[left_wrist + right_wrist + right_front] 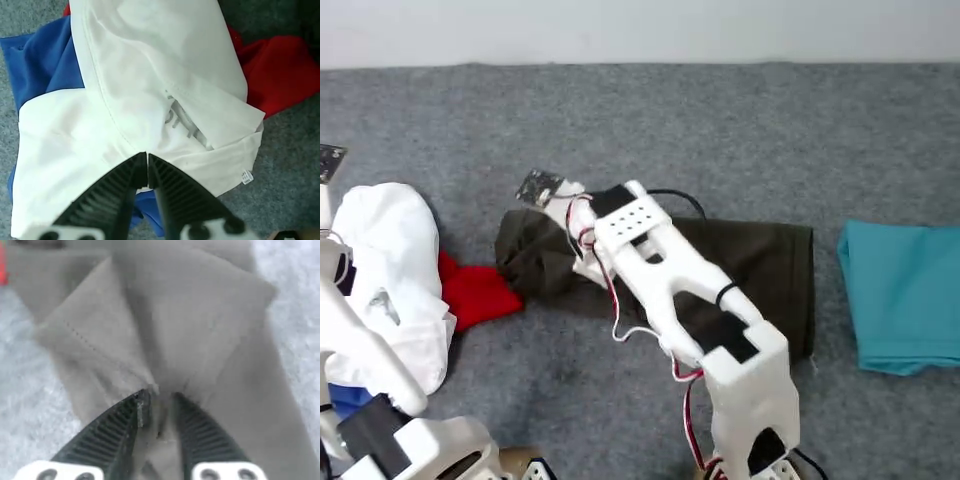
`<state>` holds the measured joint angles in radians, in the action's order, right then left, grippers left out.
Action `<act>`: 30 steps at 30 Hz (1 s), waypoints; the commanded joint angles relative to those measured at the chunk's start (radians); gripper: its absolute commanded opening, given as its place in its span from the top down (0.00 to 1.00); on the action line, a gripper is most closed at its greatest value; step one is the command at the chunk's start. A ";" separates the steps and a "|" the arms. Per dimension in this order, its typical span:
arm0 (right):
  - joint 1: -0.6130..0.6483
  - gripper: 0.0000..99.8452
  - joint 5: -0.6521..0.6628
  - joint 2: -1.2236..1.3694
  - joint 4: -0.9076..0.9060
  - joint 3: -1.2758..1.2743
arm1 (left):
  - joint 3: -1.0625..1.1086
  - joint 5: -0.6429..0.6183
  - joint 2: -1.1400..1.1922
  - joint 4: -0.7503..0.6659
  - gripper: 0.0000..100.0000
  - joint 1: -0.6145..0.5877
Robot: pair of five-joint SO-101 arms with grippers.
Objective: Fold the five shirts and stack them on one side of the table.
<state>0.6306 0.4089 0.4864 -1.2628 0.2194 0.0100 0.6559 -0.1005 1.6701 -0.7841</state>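
Nearest the arm bases, the left end effector [148, 159] is hanging over the heap at the left side of the worktop [720, 130]. Its ribbed black jaws are clenched together at the tips, apparently holding nothing, since the white shirt [150, 75] is lying loose beneath them. The arm is probably just waiting there over the pile. The white shirt is looking smooth and thin, with faint grey print showing through and a small tag at one hem. It is lying crumpled over a blue shirt [45, 65], whose edges are peeking out on one side, and it is overlapping a red shirt [475, 290] bunched just beside it.

Further out, near the middle, the right arm is stretching across the dark olive shirt [760, 260]. The right end effector [159, 405] is opening over a pucker of that cloth, with folds radiating from between its jaws. I judge it is letting go of the cloth at that end. The fabric is looking matte and soft, with a stitched hem crossing one flap. One end is gathering into a rumpled lump while the rest is lying flat.

At the right edge, a teal shirt [905, 295] is sitting well apart as a neat rectangle, likely starting the stack. The worktop is showing a grey felt-like nap.
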 commanded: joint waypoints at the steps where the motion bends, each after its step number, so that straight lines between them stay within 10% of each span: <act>1: -0.050 0.75 -0.083 0.018 -0.053 0.126 | -0.013 0.002 -0.055 -0.002 0.98 -0.003; 11: 0.036 1.00 -0.091 0.039 -0.311 0.365 | -0.013 0.002 -0.055 -0.002 0.98 -0.003; 20: 0.245 0.99 -0.091 0.124 -0.420 0.384 | -0.013 -0.002 -0.052 -0.002 0.98 0.002; 30: -0.002 0.99 0.040 0.243 -0.177 0.408 | -0.013 0.002 -0.055 0.002 0.98 -0.003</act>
<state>0.7104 0.4196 0.7641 -1.4776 0.5600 0.0100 0.6559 -0.1005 1.6701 -0.7841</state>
